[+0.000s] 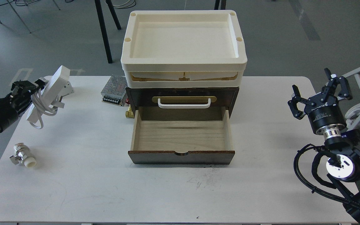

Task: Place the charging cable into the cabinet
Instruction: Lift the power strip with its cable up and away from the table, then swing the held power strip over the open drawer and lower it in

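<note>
The charging cable [51, 90], a flat white power strip with a looped white cord, hangs tilted on edge above the table's left side. My left gripper [31, 90] is shut on it, at the far left. The cabinet [182, 93] stands at the table's middle back, dark brown, with cream trays [183, 40] stacked on top. Its light wood drawer [181, 134] is pulled open and empty. My right gripper [319, 90] is open and empty, raised at the far right.
A perforated metal power supply box [114, 90] sits left of the cabinet. A small brass fitting [130, 113] lies by the drawer's left corner. A white and metal fitting [22, 154] lies at the front left. The circuit breaker is mostly hidden behind the strip.
</note>
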You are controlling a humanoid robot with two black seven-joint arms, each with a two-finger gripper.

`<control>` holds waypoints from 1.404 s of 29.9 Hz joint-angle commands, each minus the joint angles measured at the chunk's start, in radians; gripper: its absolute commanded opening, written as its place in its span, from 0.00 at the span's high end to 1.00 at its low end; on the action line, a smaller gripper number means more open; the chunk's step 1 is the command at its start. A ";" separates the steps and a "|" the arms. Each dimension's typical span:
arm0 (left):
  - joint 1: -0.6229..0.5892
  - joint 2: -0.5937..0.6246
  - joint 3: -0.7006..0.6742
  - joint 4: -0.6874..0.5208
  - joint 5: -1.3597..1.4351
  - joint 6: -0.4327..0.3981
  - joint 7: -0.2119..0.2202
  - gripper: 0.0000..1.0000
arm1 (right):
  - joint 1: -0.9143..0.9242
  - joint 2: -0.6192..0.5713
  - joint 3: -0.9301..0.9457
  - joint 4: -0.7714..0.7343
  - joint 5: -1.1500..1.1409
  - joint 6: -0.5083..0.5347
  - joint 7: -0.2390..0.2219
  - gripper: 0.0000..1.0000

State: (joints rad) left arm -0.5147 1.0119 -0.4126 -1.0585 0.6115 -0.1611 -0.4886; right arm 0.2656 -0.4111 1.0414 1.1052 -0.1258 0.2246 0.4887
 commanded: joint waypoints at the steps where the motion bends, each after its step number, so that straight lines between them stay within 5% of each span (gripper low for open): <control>1: 0.024 0.071 -0.067 -0.099 -0.010 -0.003 0.000 0.92 | 0.000 0.000 0.000 0.001 0.000 -0.001 0.000 0.01; 11: 0.024 0.197 -0.247 -0.179 -0.039 -0.122 0.000 0.91 | 0.000 0.000 0.000 0.001 0.000 -0.001 0.000 0.01; 21: -0.043 0.333 -0.376 -0.425 0.095 -0.225 0.000 0.91 | 0.000 0.000 0.000 0.001 0.000 -0.001 0.000 0.01; 32: -0.195 0.277 -0.368 -0.532 0.359 -0.316 0.000 0.91 | 0.000 0.000 0.000 -0.001 0.000 -0.001 0.000 0.01; 42: -0.200 0.079 -0.356 -0.543 0.661 -0.328 0.000 0.91 | 0.000 0.000 0.000 -0.002 -0.002 -0.001 0.000 0.01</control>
State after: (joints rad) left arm -0.7190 1.1615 -0.7743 -1.6010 1.1821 -0.4886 -0.4891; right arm 0.2653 -0.4111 1.0416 1.1032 -0.1273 0.2240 0.4887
